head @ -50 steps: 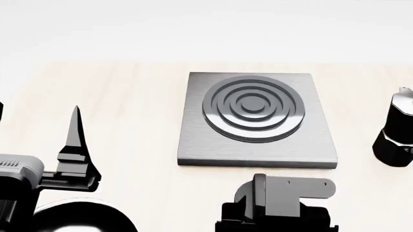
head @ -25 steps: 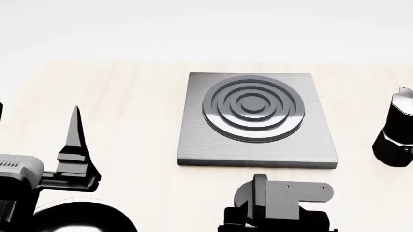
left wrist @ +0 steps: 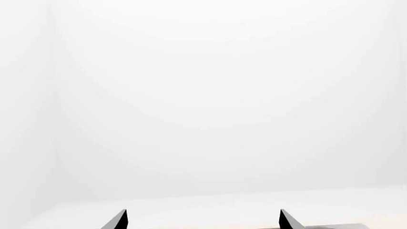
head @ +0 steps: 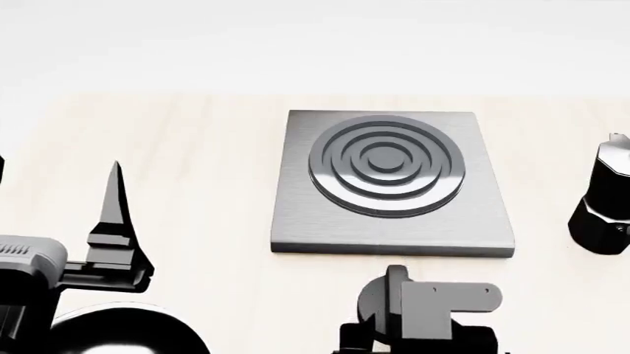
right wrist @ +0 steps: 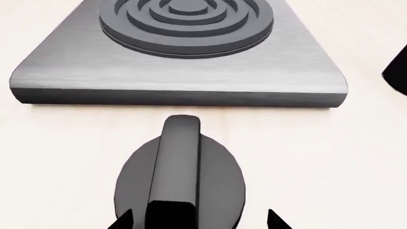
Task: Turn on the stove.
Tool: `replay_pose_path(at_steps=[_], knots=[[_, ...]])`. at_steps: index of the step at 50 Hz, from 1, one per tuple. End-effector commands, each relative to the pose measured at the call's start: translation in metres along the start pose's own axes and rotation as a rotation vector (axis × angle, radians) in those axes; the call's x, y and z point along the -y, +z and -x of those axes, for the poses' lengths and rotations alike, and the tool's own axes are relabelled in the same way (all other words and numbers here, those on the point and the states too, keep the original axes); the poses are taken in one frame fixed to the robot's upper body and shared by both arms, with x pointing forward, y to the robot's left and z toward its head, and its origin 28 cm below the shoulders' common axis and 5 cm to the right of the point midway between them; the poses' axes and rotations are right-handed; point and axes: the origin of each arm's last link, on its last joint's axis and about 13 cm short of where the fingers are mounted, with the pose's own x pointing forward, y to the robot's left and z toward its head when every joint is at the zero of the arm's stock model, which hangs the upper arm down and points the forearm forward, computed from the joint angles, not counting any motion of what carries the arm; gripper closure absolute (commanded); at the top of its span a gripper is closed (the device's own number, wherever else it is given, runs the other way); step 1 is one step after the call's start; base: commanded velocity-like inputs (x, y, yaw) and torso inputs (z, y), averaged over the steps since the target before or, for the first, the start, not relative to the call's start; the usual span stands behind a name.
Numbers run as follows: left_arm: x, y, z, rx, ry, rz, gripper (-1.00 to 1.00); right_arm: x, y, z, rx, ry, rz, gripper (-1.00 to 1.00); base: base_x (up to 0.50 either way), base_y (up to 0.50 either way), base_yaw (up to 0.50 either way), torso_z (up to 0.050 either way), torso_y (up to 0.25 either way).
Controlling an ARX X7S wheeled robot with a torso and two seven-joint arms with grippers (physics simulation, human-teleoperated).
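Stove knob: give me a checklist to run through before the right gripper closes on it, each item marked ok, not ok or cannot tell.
1. Knob lies between the right gripper tips in the right wrist view: ok.
2. Right gripper open wide enough to straddle the knob's fin: ok, a tip shows on each side.
3. Tips already touching the fin: cannot tell.
4. Knob stands apart from the stove plate, with bare table between: ok.
5. Moka pot stands off at the stove's right, away from the knob: ok.
6. Left gripper is off to the left, away from the knob: ok.
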Motion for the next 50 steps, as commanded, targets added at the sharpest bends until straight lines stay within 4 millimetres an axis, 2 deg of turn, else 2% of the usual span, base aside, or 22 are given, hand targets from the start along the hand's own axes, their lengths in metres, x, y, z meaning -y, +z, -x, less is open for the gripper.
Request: replay_pose_path(at_steps=[1, 15, 50], knots=[[0.0, 0.0, 0.0, 0.0, 0.0, -0.001, -1.0, 0.0, -0.003, -0.002, -0.011, 0.001, 0.005, -1.0, 0.0, 0.0, 0.0, 0.0, 0.0], [-0.001, 0.0, 0.0, 0.0, 0.003, 0.001, -1.0, 0.006, -0.001, -0.001, 0.003, -0.148, -0.004, -1.0, 0.0, 0.0, 0.0, 0.0, 0.0], [-0.001, 0.0, 0.0, 0.002, 0.007, 0.001, -1.0, 0.022, 0.015, 0.015, 0.051, -0.351, -0.087, -1.0, 0.0, 0.0, 0.0, 0.0, 0.0]])
